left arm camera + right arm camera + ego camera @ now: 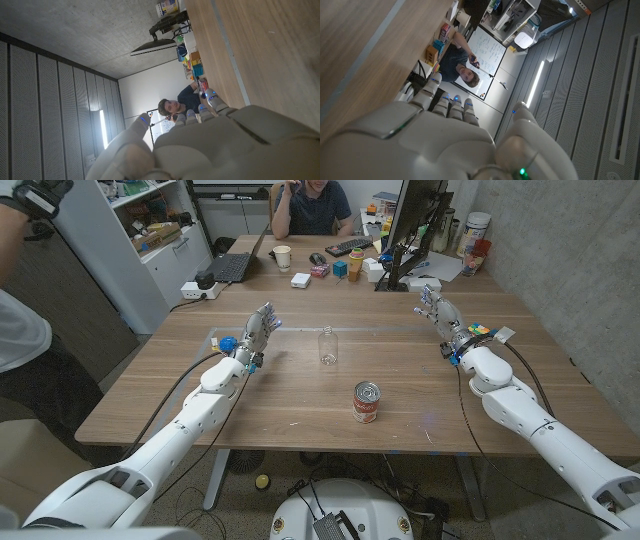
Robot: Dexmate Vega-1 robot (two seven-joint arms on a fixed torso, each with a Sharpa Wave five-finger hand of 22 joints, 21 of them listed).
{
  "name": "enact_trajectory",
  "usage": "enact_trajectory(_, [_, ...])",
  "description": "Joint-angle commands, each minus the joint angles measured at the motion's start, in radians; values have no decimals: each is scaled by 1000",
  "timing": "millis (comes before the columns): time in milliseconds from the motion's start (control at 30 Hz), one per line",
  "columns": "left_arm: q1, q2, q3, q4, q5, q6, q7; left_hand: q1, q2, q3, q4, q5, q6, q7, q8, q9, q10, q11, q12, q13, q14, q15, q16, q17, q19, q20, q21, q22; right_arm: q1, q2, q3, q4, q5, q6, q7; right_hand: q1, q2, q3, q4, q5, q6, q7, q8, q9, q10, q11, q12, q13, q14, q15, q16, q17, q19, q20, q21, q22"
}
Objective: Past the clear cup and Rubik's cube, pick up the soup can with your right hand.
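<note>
The right robot hand [437, 306], empty with fingers apart, should swing inward and wrap the upright soup can [367, 401] mid-body, avoiding the clear cup [327, 346].

I see a wooden table [300, 395] carrying a soup can [367, 401] near its front middle, a clear cup [327, 346] behind it, and what looks like a Rubik's cube [480, 330] at the right.
</note>
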Motion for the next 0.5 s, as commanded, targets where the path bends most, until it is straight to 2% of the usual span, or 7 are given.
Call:
enact_trajectory(33, [-10, -2, 6, 1, 4, -8, -13, -1, 96, 2, -2, 4, -70, -2, 6, 3, -65, 2, 5, 2, -60, -4, 8, 2, -3, 2, -5, 5, -93, -94, 70, -171, -86, 12, -85, 14, 1, 0, -3, 7, 9, -3, 7, 2, 13, 4, 10, 4, -1, 7, 3, 3, 5, 6, -3, 5])
enact_trajectory(167, [-13, -2, 7, 3, 5, -8, -17, -1, 96, 2, -2, 4, -70, -2, 6, 3, -65, 3, 5, 2, -60, -3, 8, 2, -2, 2, -6, 5, -127, -120, 99, -222, -117, 13, -112, 19, 3, 0, -6, 9, 16, 1, 9, 2, 27, 1, 14, 4, 3, 6, 3, 2, 9, 7, -6, 5])
enact_trajectory(333, [-25, -9, 9, 22, 4, -18, -31, -1, 96, 2, -2, 4, -70, -1, 6, 3, -65, 2, 5, 2, -59, -2, 8, 2, -1, 2, -7, 5, -185, -160, 153, -309, -167, 4, -159, 29, 5, -3, -16, 12, 36, 34, 14, 2, 72, -3, 27, 5, 31, 0, 8, 0, 30, 2, -10, 5])
enact_trajectory(500, [-35, -13, 11, 37, 3, -24, -44, -1, 96, 1, -2, 4, -70, -1, 6, 3, -66, 0, 5, 2, -60, -2, 8, 1, -1, 2, -9, 5, -240, -188, 204, -380, -217, -10, -192, 31, 5, -5, -19, 13, 42, 41, 15, 2, 80, -3, 27, 5, 37, -4, 8, 0, 37, 0, -11, 5])
